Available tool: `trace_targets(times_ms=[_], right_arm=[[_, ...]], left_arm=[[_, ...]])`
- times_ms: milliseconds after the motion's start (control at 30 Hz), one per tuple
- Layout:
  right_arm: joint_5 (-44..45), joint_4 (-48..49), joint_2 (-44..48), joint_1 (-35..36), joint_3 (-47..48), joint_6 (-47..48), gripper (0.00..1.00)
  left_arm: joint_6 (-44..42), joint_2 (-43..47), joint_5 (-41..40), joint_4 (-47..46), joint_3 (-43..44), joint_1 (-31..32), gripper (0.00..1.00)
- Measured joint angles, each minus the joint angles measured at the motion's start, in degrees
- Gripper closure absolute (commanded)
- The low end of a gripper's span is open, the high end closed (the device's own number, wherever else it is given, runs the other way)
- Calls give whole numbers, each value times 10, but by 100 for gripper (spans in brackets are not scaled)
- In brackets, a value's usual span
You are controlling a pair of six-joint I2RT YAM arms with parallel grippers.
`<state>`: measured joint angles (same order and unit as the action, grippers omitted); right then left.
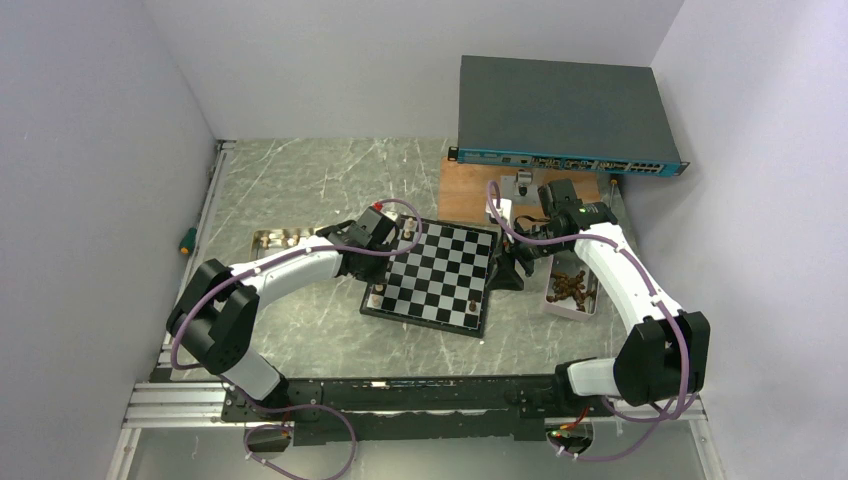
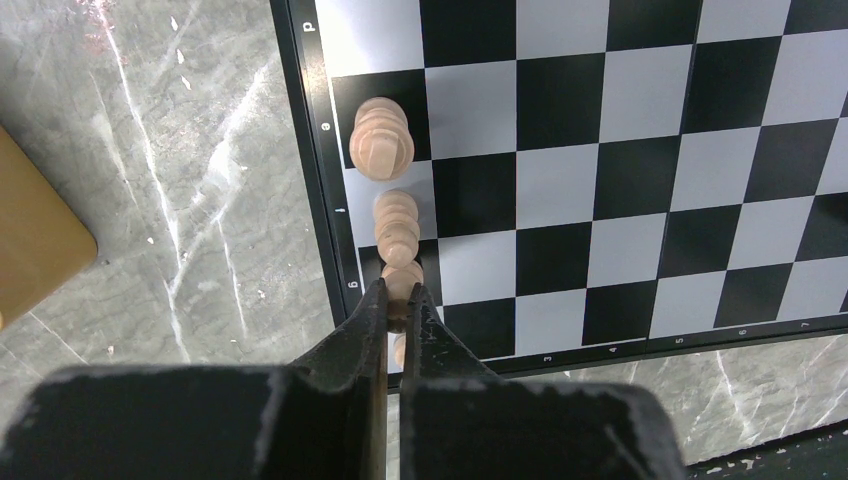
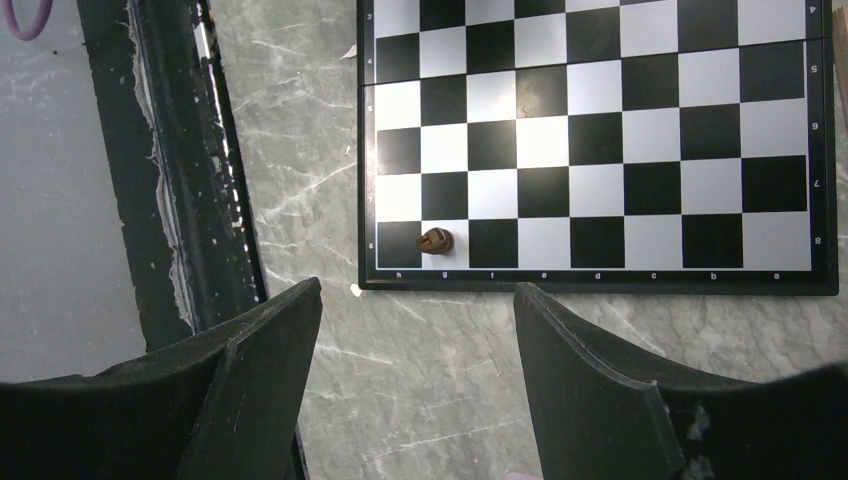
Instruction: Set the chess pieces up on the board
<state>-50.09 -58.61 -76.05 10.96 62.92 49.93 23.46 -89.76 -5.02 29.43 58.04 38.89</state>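
The black-and-white board [image 1: 445, 280] lies mid-table. My left gripper [image 2: 400, 290] hangs over the board's left edge column, shut and empty beside a light tan chess piece [image 2: 403, 276]. Two more light pieces [image 2: 381, 138] [image 2: 397, 222] stand in that same column just beyond it, and a sliver of another light piece [image 2: 399, 350] shows beside the fingers nearer me. My right gripper [image 3: 418, 290] stands open over bare table just off the board's [image 3: 600, 130] right edge, with nothing between its fingers. One dark brown piece [image 3: 435, 241] sits on the board's edge row in front of it.
A small tray [image 1: 548, 297] with dark pieces sits right of the board. A shiny tray [image 1: 275, 240] lies left of it. Behind the board are a brown wooden plank [image 1: 465, 190] and a dark network switch [image 1: 565, 115]. A screwdriver [image 1: 186, 240] lies at the left wall.
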Motion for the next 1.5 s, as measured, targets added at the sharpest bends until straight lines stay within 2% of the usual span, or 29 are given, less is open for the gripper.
trace_targets(times_ms=[567, 833, 933, 1067, 1233, 1400, 1500], right_arm=[[0, 0, 0, -1, 0, 0, 27], [0, 0, 0, -2, 0, 0, 27], [0, 0, 0, -2, 0, 0, 27], [0, 0, 0, -2, 0, 0, 27], [0, 0, 0, -2, 0, 0, 27], [-2, 0, 0, -2, 0, 0, 27], [-4, 0, 0, -3, 0, 0, 27]], left_arm=[[0, -2, -3, 11, 3, 2, 75], [0, -2, -5, 23, 17, 2, 63], [0, -2, -5, 32, 27, 2, 56], [-2, 3, -5, 42, 45, 2, 43], [-14, 50, -5, 48, 50, 2, 29], [-33, 114, -9, 46, 50, -10, 19], [-46, 145, -5, 42, 49, -47, 17]])
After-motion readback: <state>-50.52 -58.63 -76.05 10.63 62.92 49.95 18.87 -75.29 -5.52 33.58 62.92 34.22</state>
